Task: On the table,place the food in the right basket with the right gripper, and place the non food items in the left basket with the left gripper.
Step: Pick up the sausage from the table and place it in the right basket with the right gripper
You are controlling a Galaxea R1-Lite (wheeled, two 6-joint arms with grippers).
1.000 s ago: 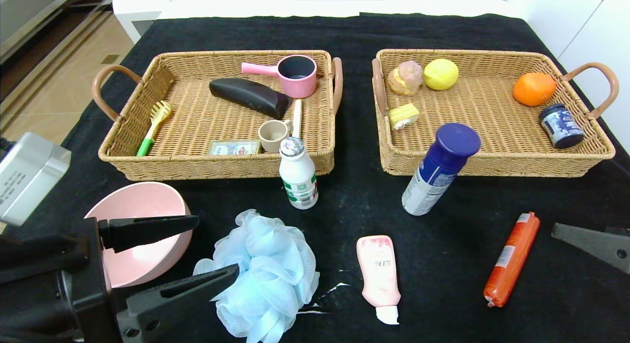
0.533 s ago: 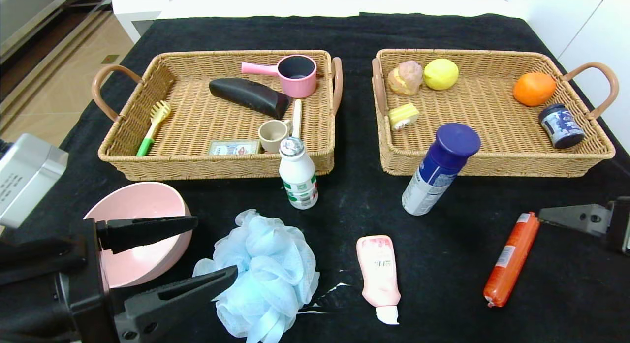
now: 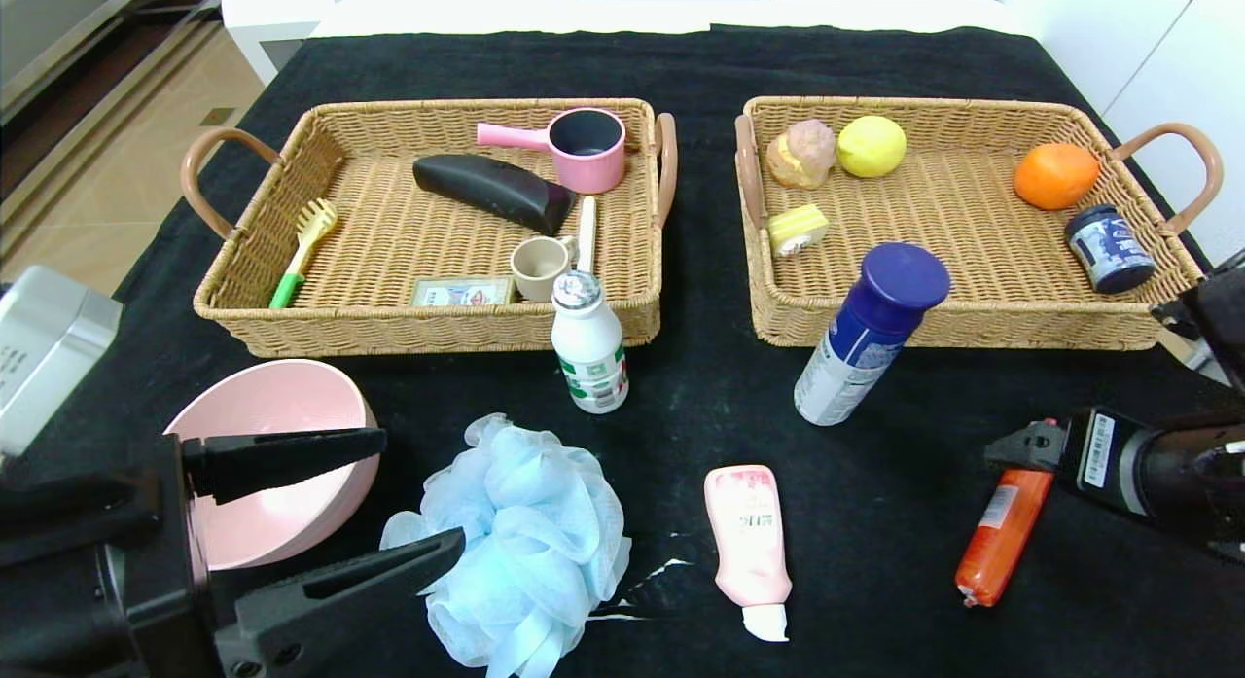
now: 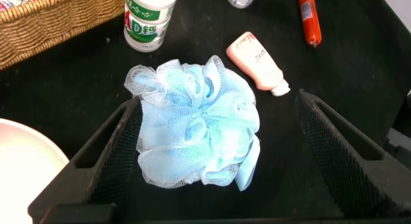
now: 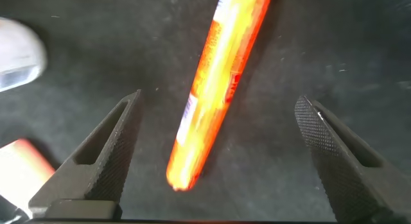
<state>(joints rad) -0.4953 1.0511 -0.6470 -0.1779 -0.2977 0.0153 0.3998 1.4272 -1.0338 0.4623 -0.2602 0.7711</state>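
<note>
Fluffy light-blue mesh bath pouf point(image 3: 515, 537) sits on the black-cloth worktop point(image 3: 700, 386), between the left gripper point(image 3: 384, 498) fingers, spread wide. Glossy orange-red sausage stick point(image 3: 1002, 537) lies flat at right, under the right gripper point(image 5: 218, 150), fingers apart, straddling it.

Two baskets sit side by side at the back of the table point(image 3: 700, 65), with bowl point(image 3: 267, 420), pouf point(image 3: 520, 542), bottle point(image 3: 589, 345), tube point(image 3: 749, 547), can point(image 3: 866, 333) and sausage point(image 3: 1002, 537) spread left-to-right in front.
</note>
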